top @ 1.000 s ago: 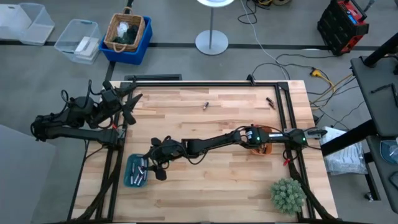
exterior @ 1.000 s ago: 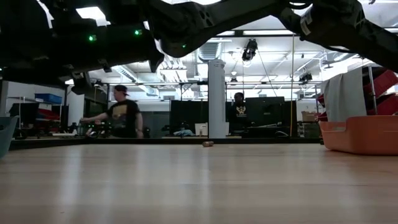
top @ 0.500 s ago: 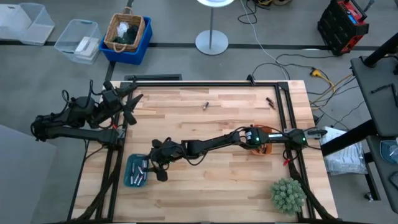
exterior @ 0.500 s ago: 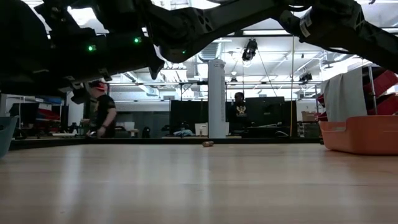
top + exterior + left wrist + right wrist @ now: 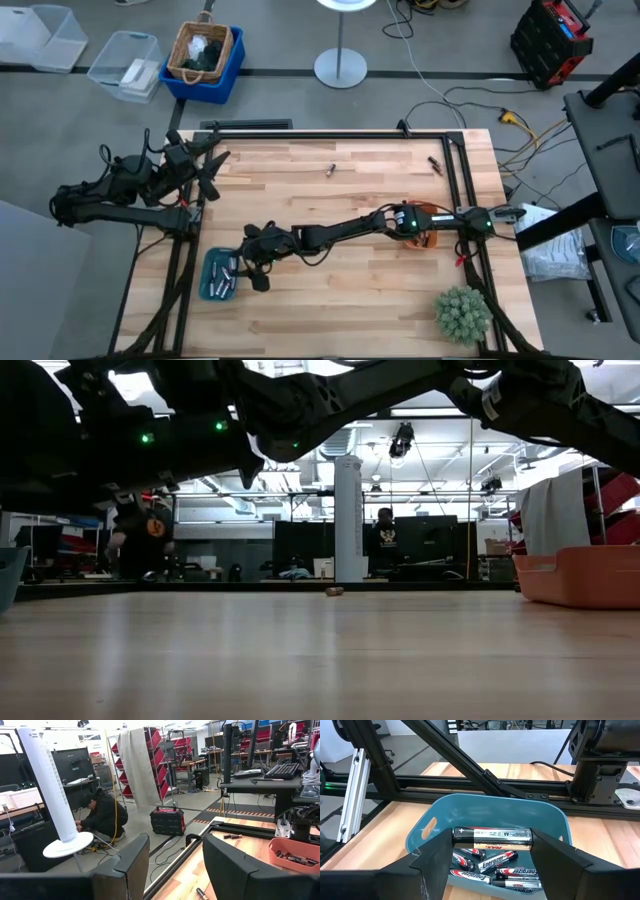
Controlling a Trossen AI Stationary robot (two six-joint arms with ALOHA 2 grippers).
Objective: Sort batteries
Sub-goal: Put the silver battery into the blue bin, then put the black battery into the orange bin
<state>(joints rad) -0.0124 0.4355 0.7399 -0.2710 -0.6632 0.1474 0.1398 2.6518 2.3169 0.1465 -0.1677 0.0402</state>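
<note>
My right gripper point(image 5: 250, 268) reaches across the table and hangs over the teal tray point(image 5: 212, 288) at the near left, shut on one AA battery point(image 5: 492, 836). Several more batteries point(image 5: 495, 865) lie flat on the floor of the teal tray point(image 5: 485, 802). A loose battery point(image 5: 331, 170) lies on the wood at the far middle, and another battery point(image 5: 435, 163) at the far right. The orange tray point(image 5: 428, 236) sits under the right arm. My left gripper point(image 5: 212, 170) waits open at the far left corner, holding nothing. My right gripper pinches the AA battery lengthwise, one finger point(image 5: 427, 862) against each end point(image 5: 456, 835). The battery lies across the gap between the fingers. The fingers slant down from the table's right side. The battery hangs level, lifted clear above the batteries in the teal tray.
A green plant point(image 5: 462, 313) stands at the near right corner. Black frame rails point(image 5: 330, 132) run along the far and side edges. The orange tray point(image 5: 295, 855) holds some batteries. Bare wood lies between the two trays. People move in the room behind the table point(image 5: 140, 545).
My right arm has moved slightly; neither my left arm nor any loose battery has visibly moved. A person in the room behind the table has walked across the low view toward its left.
</note>
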